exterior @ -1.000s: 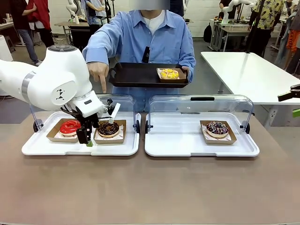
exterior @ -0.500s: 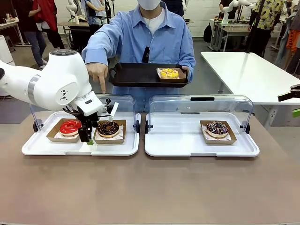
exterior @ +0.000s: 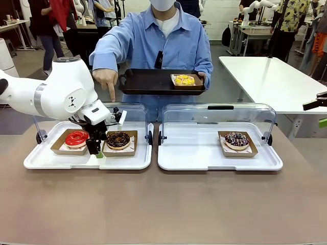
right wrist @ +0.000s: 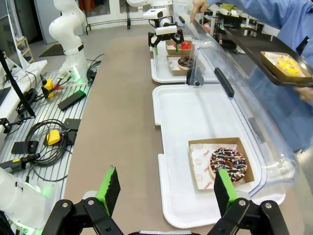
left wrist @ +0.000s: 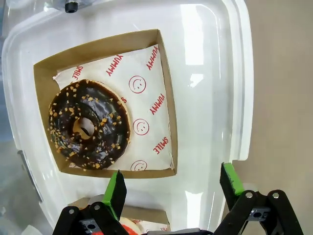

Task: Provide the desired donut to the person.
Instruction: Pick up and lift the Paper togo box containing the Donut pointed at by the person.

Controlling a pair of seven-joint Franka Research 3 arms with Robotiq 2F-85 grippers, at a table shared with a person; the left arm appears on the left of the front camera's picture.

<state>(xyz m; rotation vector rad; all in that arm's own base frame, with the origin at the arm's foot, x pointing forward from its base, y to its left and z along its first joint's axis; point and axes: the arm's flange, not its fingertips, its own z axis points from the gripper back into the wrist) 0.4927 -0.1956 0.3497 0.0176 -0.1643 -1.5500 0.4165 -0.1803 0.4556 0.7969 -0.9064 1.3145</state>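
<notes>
Hovering over the left white tray (exterior: 76, 162), the left gripper (left wrist: 171, 176) points down with its jaws spread wide and nothing between them. In the left wrist view one green pad (left wrist: 116, 188) hangs by the gap between the two cardboard boxes. The other pad hangs over the tray's rim next to the bare table (exterior: 163, 204). Cannot tell whether the fingertips touch the tray.

Chocolate donut (left wrist: 89, 125), topped with nut crumbs, lies flat on printed paper (left wrist: 149, 93) in its cardboard box (left wrist: 165, 88), just ahead of the pads and untouched. It sits in the right half of the left tray. Red donut (exterior: 76, 137) sits in its own box just beside it, on the other side of the gripper. The tray's clear lid (exterior: 137, 115) stands raised at the back.

The person (exterior: 168, 46) stands at the far side of the table. One hand (exterior: 106, 79) points an index finger downward above the raised lid, roughly in line with the chocolate donut's box. The person also holds a black tray (exterior: 145, 81) level at chest height. A yellow donut (exterior: 184, 80) in a box rests at the tray's right end.

The right white tray (exterior: 204, 161), lid also raised, holds a sprinkled donut (right wrist: 228, 164) in a box near its right end.

The right gripper (right wrist: 167, 178) hangs well apart from the left tray, beyond the end of the right white tray. Its jaws are spread wide and hold nothing.
</notes>
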